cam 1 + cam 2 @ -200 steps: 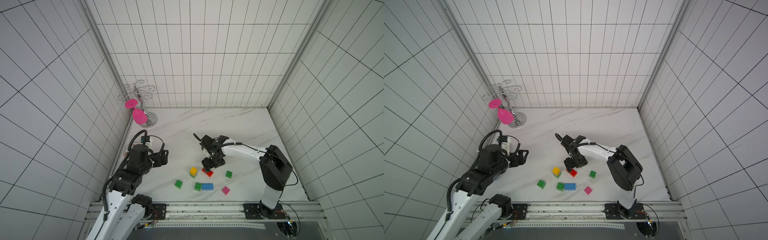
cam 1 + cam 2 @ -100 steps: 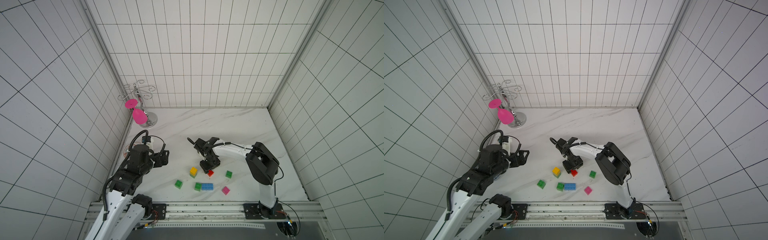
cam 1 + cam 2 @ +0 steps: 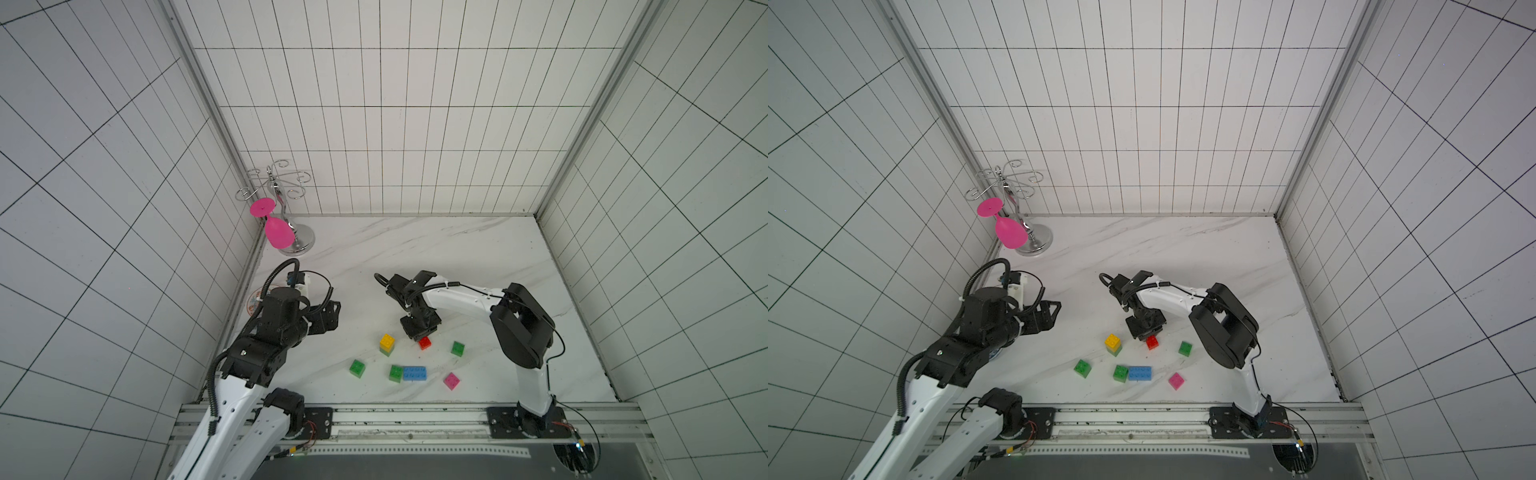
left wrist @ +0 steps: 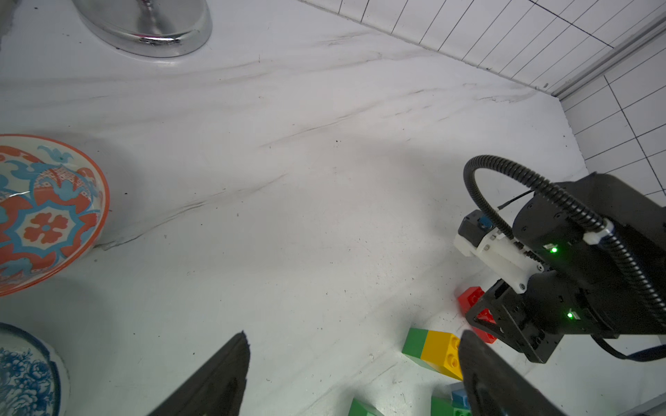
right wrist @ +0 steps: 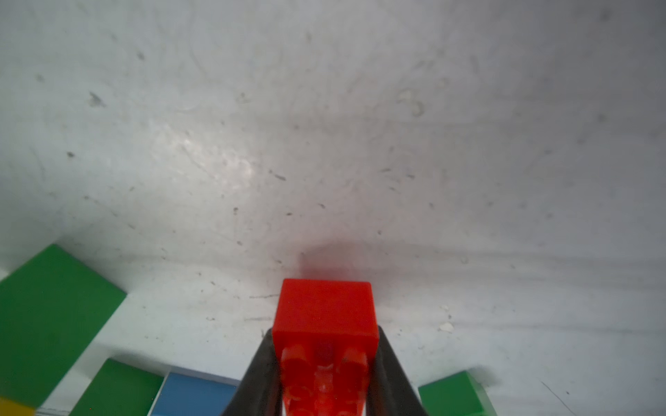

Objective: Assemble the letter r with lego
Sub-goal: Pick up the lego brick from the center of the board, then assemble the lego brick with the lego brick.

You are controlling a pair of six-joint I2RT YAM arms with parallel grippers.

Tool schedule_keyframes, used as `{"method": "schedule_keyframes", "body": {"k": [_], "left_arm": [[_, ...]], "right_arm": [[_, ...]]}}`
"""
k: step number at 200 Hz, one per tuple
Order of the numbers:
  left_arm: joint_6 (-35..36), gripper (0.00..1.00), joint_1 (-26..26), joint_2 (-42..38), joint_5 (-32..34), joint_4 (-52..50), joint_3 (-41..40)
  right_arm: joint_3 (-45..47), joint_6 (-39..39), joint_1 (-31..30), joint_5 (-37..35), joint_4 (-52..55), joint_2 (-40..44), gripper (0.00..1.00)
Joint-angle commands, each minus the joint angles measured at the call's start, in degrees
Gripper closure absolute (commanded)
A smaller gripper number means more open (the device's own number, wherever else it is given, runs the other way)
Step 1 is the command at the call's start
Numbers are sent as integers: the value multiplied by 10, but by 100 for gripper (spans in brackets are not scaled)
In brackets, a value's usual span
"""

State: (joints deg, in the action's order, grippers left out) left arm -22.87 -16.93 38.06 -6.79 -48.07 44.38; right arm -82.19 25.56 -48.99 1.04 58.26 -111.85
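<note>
Red lego brick point(image 5: 324, 313), glossy and studded, pinched by right tool point(image 5: 324, 335); left tool point(image 4: 353, 338) spread above veined marble point(image 4: 288, 180).

Light was bright and even; the red brick point(image 5: 324, 313) between the fingers point(image 5: 259, 378) was blurred, its soft shadow just beyond.

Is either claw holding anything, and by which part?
Right gripper clamps the red brick by its opposite side walls; left gripper is open and holds nothing.

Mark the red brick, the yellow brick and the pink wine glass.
red brick point(image 5: 324, 309): right wrist view, on its smooth flat face.
yellow brick point(image 3: 387, 340): in a top view, on its studded top.
pink wine glass point(image 3: 279, 236): in a top view, on its bowl.
</note>
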Motion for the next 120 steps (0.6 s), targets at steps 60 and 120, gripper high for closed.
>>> {"method": "schedule_keyframes", "body": {"k": [60,120], "left_arm": [[72,8,-282,79,-49,113,-14],[69,9,-326,116,-41,136,-31]], "right_arm": [[137,196,145,-19,18,213,100],[213,223,170,19,-39,240,100]]}}
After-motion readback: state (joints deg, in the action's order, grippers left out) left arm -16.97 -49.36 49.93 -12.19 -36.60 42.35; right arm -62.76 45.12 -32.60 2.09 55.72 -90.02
